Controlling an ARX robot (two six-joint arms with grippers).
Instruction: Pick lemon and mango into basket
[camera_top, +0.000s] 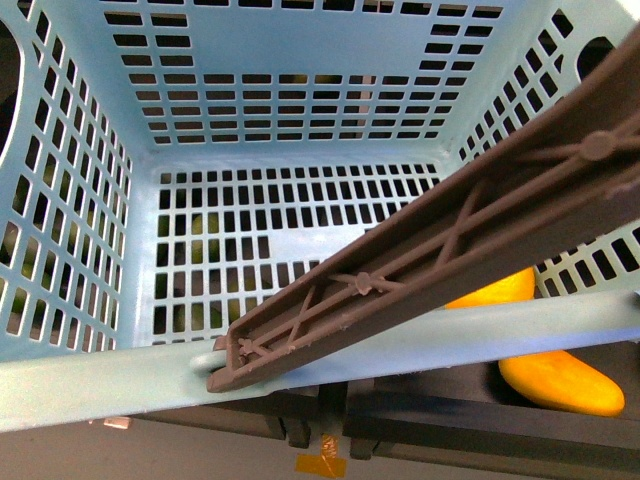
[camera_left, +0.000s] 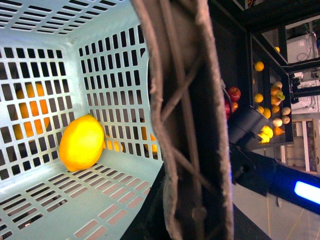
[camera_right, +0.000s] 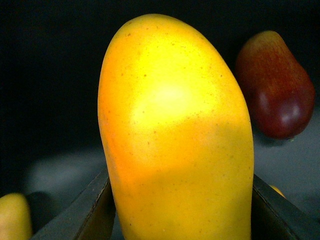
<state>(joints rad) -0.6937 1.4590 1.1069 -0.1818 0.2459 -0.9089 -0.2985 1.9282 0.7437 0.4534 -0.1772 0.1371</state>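
Since the lemon already lies inside the basket, against a slotted wall, the step in hand is judged to be the mango.

Right gripper: jaws spread wide, one finger against each flank of the mango, apparently clamped on it. A red fruit sits just beside.

Left gripper: one finger on either side of the basket's handle, apparently closed on it.

The next move calls for a lift clear of the neighbouring fruit, then carriage over the near rim, which runs from 8 to 3 o'clock in the front view.

Obstruction noted: the swing handle lies across the opening from 7 to 2 o'clock, covering the 4 o'clock corner. Open room lies toward 10 to 12 o'clock, and release there is advised.
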